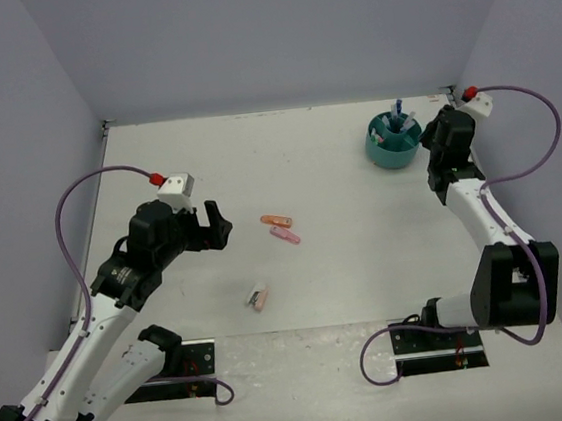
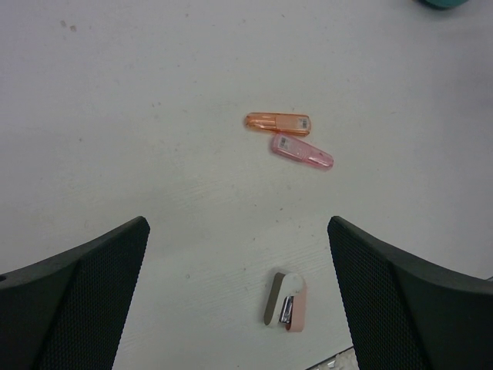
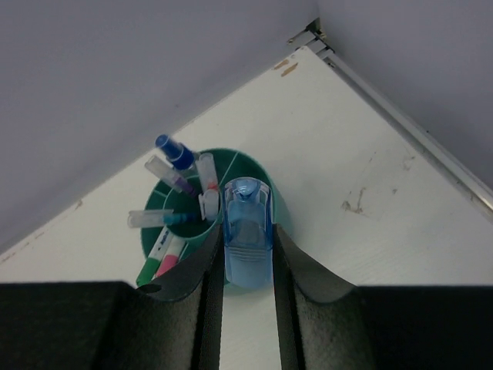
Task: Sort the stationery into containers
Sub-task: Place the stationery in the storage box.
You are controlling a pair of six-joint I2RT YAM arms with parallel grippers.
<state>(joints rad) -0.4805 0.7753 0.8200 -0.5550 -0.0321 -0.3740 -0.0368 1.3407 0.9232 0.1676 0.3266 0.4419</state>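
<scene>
White table [image 1: 367,262]: right hand [image 3: 246,240] clamps light-blue highlighter [image 3: 246,220] beside teal organizer [image 3: 279,206]; left hand [image 2: 237,225] open.

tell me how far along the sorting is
Done: several pens stand in the teal organizer. In hand: right gripper holds a light-blue highlighter beside it. To do: orange highlighter, pink highlighter and a small pink-and-white item lie loose; left gripper is open, empty.

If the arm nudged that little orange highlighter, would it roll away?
Probably it would slide more than roll: the orange highlighter looks flattish. Its glossy, translucent plastic may be slippery; being small, it is likely light and stiff.
</scene>
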